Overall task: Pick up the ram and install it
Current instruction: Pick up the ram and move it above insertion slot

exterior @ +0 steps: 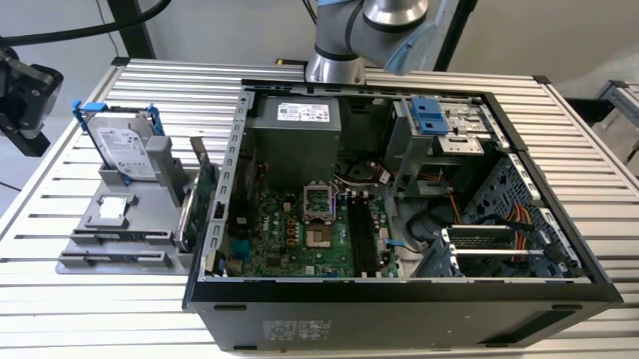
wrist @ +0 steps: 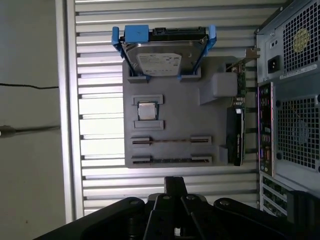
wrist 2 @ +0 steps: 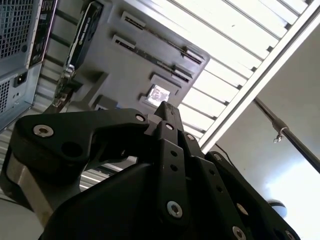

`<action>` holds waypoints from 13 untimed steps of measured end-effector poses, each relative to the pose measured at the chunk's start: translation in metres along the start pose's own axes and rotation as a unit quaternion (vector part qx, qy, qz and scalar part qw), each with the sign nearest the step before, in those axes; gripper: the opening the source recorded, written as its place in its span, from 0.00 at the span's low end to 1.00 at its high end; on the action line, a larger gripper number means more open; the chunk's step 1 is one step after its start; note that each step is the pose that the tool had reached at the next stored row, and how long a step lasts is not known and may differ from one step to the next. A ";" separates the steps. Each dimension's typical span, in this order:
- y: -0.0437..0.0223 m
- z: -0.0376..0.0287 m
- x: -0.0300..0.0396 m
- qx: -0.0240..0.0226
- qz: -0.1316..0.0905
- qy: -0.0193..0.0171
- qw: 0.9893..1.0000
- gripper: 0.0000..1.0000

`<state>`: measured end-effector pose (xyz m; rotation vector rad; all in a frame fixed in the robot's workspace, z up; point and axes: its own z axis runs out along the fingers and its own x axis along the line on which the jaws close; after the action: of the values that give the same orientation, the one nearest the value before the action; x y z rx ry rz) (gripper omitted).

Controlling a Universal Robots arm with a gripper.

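The claw (wrist: pixel 175 183) is pinched closed with nothing in it. It's hovering high above the grey tray (wrist: pixel 175 117) and isn't touching anything.

The ram (wrist: pixel 170 160) is sitting edge-on in that tray. There are two long slots side by side at the end nearest the claw, each with a thin strip between its clips. I can't tell if both strips are full sticks.

Also on the tray:
- one hard drive (wrist: pixel 160 57) standing up in a blue frame
- one square processor chip (wrist: pixel 146 110)
- one green card (exterior: pixel 205 187) on edge, right beside the one open PC case (exterior: pixel 399 288)

Everything sits on a slatted metal counter (exterior: pixel 589 149).
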<state>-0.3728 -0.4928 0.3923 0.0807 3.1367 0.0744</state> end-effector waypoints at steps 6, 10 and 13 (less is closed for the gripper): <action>0.0000 0.0000 0.0000 0.000 -0.020 0.001 1.000 0.00; 0.0000 0.0000 0.0000 0.000 -0.029 0.001 1.000 0.00; 0.0000 0.0000 0.0000 0.000 -0.035 0.002 0.999 0.00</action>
<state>-0.3728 -0.4928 0.3923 -0.0303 3.1393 0.0746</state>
